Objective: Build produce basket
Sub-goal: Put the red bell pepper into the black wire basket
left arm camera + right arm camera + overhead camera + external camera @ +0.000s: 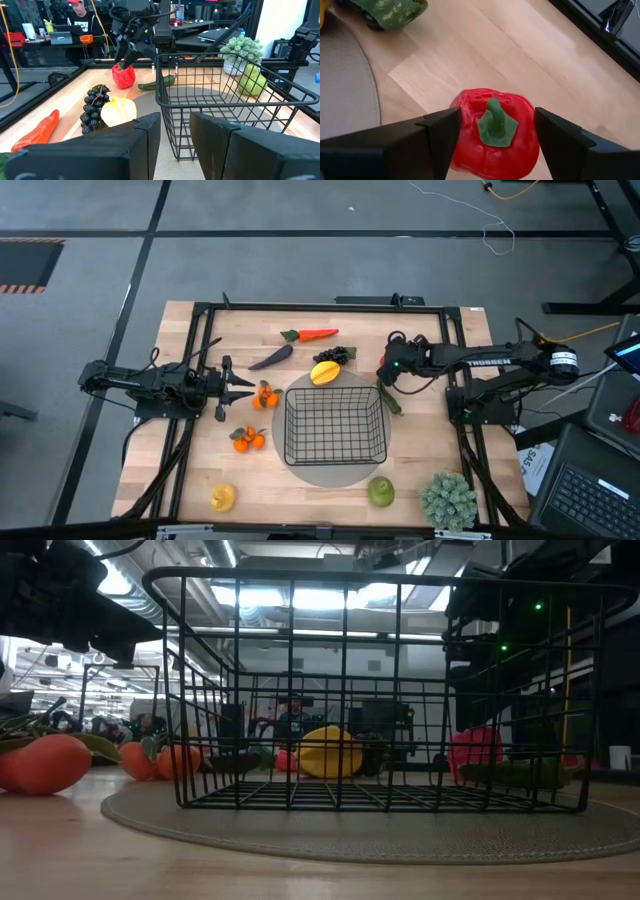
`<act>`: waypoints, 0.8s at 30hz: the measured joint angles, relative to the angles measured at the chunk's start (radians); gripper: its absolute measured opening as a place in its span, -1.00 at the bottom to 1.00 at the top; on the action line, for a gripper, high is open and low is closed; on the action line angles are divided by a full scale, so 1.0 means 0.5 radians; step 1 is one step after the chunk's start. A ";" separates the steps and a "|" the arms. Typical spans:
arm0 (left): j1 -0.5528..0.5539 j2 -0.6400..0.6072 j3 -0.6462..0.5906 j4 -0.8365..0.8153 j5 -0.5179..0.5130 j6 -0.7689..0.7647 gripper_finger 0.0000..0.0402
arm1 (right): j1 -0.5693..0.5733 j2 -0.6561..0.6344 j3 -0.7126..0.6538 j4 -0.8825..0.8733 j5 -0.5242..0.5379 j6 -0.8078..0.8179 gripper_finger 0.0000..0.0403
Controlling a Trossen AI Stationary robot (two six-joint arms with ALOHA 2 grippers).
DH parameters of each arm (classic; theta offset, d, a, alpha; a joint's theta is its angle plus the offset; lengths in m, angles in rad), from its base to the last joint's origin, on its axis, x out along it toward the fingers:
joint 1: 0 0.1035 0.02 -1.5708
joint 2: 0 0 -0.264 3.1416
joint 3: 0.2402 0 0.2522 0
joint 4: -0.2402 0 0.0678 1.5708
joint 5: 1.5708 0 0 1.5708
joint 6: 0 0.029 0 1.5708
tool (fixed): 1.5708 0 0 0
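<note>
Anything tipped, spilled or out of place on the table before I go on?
Nothing stands out. The basket sits upright on its round mat, still empty, produce lying loose around it. The right gripper is open, straddling the red pepper.

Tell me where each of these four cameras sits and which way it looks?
High view: overhead, straight down on the basket and both arms.
Low view: table height, level through the basket; arms dark above.
Left wrist view: on the left arm, past its open fingers toward the basket.
Right wrist view: on the right arm, down between open fingers at the pepper.
Both wrist views share the pepper.
</note>
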 joint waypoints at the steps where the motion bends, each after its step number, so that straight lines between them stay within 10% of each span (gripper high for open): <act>1: 0.000 0.000 0.001 0.000 0.000 0.000 -0.53 | -0.002 -0.001 0.000 0.002 0.000 0.000 0.19; 24: 0.000 0.000 0.001 0.000 0.000 0.000 -0.53 | -0.015 -0.021 -0.001 -0.025 -0.003 0.008 -0.40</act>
